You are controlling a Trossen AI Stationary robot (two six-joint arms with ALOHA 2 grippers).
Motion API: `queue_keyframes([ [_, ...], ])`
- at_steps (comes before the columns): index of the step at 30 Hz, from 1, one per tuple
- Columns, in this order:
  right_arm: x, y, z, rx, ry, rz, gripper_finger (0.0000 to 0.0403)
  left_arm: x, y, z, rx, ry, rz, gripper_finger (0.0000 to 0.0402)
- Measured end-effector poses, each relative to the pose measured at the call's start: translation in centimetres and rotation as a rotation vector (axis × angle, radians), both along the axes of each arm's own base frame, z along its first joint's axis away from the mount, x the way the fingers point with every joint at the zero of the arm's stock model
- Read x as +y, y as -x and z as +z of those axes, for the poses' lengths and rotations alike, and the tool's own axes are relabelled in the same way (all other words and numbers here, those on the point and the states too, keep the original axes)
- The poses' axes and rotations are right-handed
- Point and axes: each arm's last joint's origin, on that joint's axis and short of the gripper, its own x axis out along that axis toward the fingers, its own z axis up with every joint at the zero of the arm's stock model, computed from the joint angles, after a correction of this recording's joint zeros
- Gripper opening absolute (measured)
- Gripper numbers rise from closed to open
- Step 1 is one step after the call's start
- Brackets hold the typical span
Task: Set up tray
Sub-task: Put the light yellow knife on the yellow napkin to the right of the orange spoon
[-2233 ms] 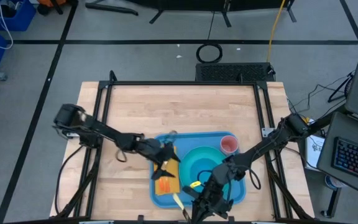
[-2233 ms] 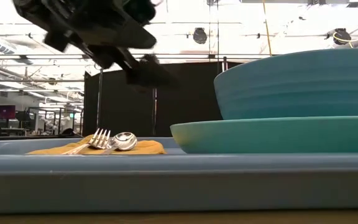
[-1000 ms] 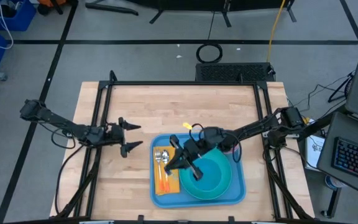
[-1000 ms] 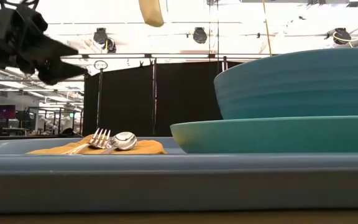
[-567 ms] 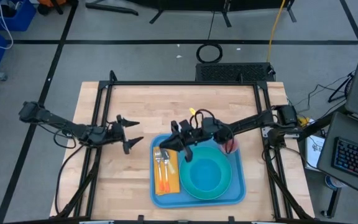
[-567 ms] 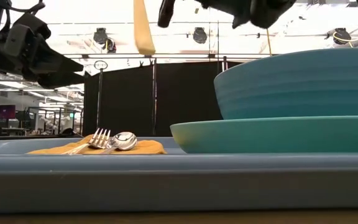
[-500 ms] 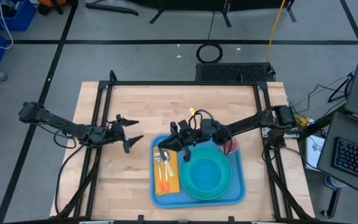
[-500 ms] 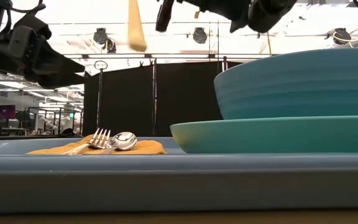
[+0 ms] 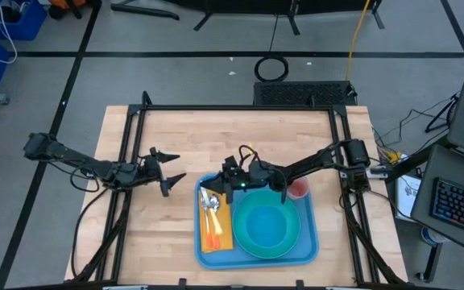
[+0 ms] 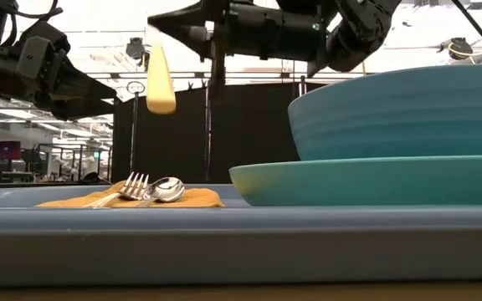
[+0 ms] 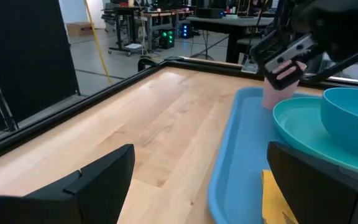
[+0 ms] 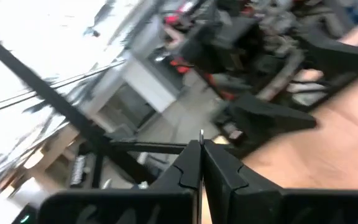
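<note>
On the desk point(image 9: 184, 137), the blue rimmed tray point(image 9: 308, 248) sits near the front edge, holding an orange napkin point(image 9: 216, 238) with fork and spoon, a teal bowl point(image 9: 268, 229) on a plate, and a pink cup point(image 9: 299, 188). The right hand point(image 9: 214, 186), pressed together, hovers over the tray's far left corner; the left hand point(image 9: 171, 167), spread, waits left of it.

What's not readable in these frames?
- Pink cup: in the high view the right arm covers part of it, its inside hidden.
- Right hand: right wrist view is blurred; only a thin silvery edge visible between the shut fingers.
- Yellow piece: low view, too smeared to identify.
- Tray: low view, cropped at both sides.
</note>
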Motion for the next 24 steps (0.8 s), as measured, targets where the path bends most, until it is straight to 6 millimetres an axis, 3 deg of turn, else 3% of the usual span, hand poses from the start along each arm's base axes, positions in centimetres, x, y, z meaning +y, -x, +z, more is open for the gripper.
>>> queue_keyframes([
  [20,-0.3,0.4,-4.0,0.44,-0.303,-0.179,0.0,0.0,0.1,-0.5,0.02,0.07,0.01,0.0367],
  [24,-0.1,0.7,-4.9,0.517,-0.342,-0.281,0.0,0.0,0.1,-0.5,0.022,0.081,0.013,0.0367],
])
